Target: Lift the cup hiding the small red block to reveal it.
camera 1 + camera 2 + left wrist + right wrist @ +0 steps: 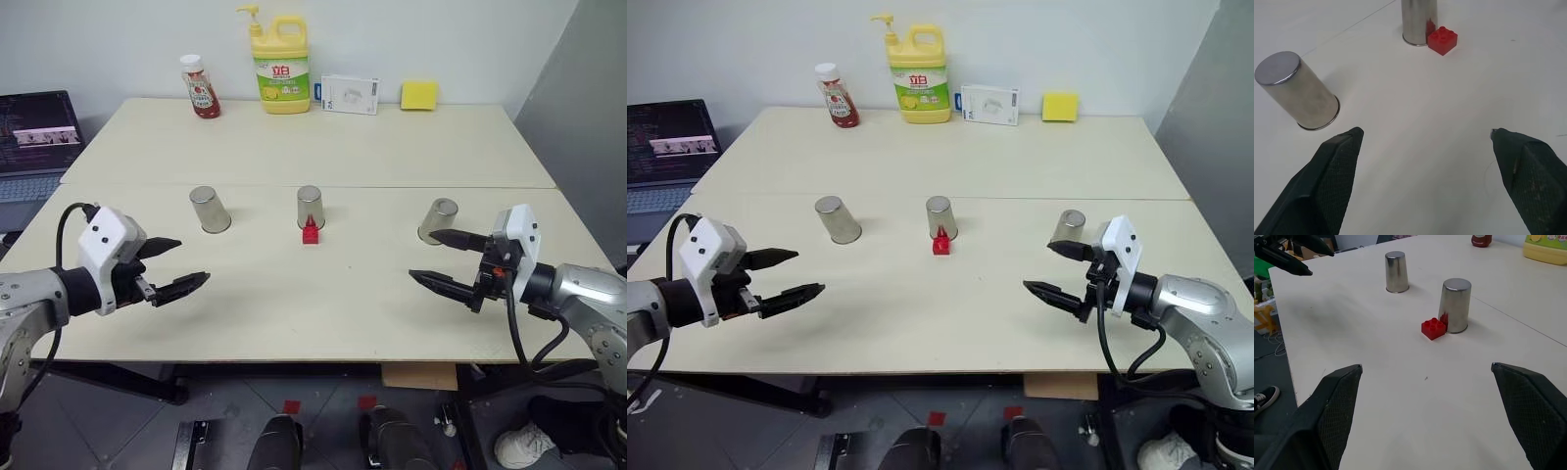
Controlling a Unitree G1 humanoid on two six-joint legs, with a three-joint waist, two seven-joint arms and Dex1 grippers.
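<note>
Three silvery cups stand upside down in a row across the table: the left cup [210, 209], the middle cup [311, 206] and the right cup [438, 219]. The small red block [311, 233] lies uncovered on the table, touching the near side of the middle cup [1419, 22]. My left gripper [194, 259] hovers open near the left cup, holding nothing. On the other side my right gripper [421, 254] is open too, just in front of the right cup. The right wrist view has the block [1433, 328] beside the middle cup [1455, 306].
Along the table's far edge stand a ketchup bottle [201, 86], a yellow detergent bottle [282, 67], a white box [350, 94] and a yellow sponge [418, 94]. A laptop [37, 132] sits off the left side. Bare tabletop [294, 304] lies between the grippers.
</note>
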